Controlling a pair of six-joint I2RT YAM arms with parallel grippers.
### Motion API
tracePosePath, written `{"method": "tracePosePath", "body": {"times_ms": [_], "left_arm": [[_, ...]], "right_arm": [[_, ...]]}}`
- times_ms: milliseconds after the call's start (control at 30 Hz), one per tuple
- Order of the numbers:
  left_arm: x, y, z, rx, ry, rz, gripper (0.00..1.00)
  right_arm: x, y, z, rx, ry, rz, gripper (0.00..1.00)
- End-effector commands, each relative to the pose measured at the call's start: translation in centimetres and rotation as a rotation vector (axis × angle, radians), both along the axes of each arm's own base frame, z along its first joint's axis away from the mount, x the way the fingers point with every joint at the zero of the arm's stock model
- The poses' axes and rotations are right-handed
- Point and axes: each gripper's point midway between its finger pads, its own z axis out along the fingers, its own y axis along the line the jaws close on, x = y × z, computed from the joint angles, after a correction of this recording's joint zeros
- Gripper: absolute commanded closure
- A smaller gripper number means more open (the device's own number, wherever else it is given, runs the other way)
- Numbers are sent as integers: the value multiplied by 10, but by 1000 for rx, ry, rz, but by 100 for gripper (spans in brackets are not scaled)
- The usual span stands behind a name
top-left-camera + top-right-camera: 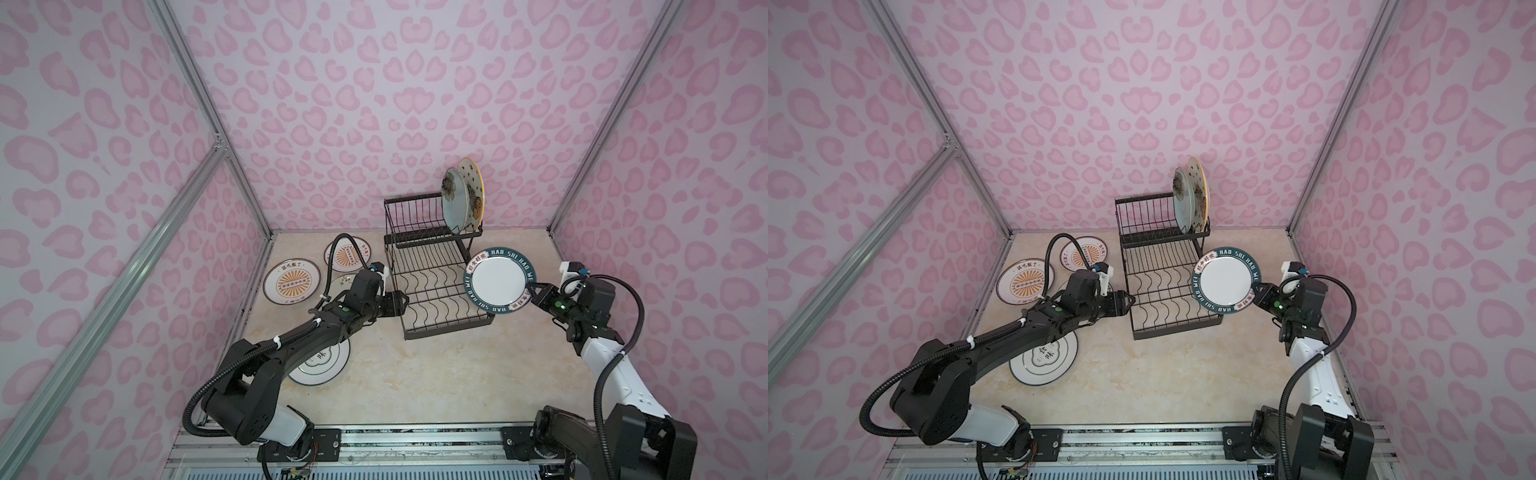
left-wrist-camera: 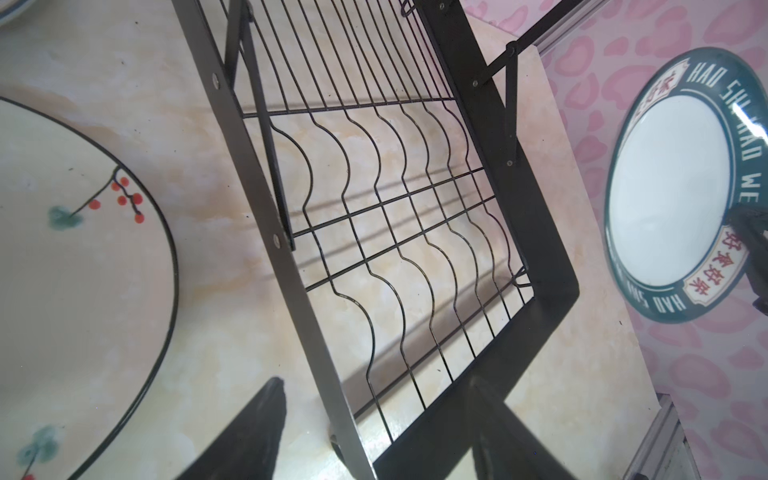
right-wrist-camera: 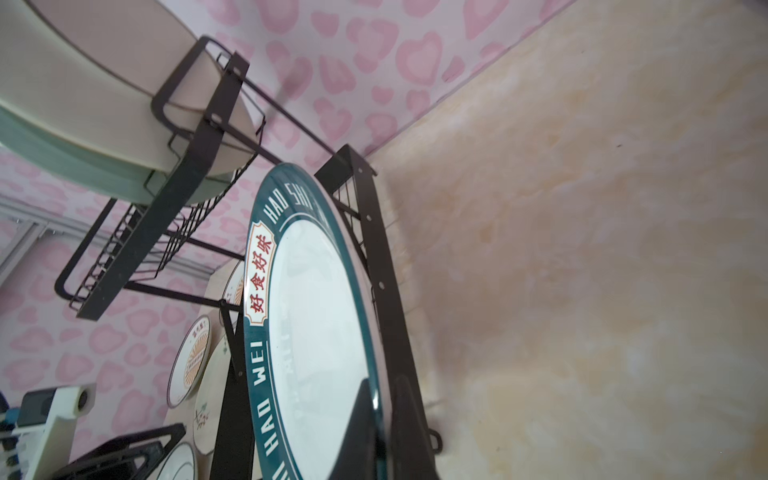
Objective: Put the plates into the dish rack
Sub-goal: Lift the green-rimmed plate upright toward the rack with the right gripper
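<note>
While the navy-lettered plate [image 1: 498, 280] hangs on edge, pinched at its rim by the right gripper [image 1: 528, 291], its bulk sits beyond the fingertips, just off the dish rack [image 1: 419, 232] lower tray. Glazed ceramic: stiff, heavy, slick, chips easily. A rim pinch is the only hold and I'd expect swing. Left gripper [image 1: 404, 300] is spread wide and empty at the rack's edge. The right wrist view shows the fingers straddling the rim. Only the left wrist view shows the cream branch plate [image 2: 83, 257] clearly, beside the left fingers [image 2: 257, 428].
</note>
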Motion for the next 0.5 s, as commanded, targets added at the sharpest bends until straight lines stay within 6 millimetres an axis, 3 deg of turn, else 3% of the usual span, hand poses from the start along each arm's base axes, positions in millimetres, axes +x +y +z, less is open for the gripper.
{"method": "tracePosePath", "body": {"times_ms": [0, 167, 467], "left_arm": [[5, 7, 14, -14, -43, -4, 29], [5, 20, 18, -36, -56, 7, 29], [5, 22, 20, -106, -43, -20, 29]], "right_arm": [[12, 32, 4, -17, -37, 109, 100], [23, 89, -1, 13, -34, 253, 100], [28, 184, -15, 145, -30, 448, 100]]}}
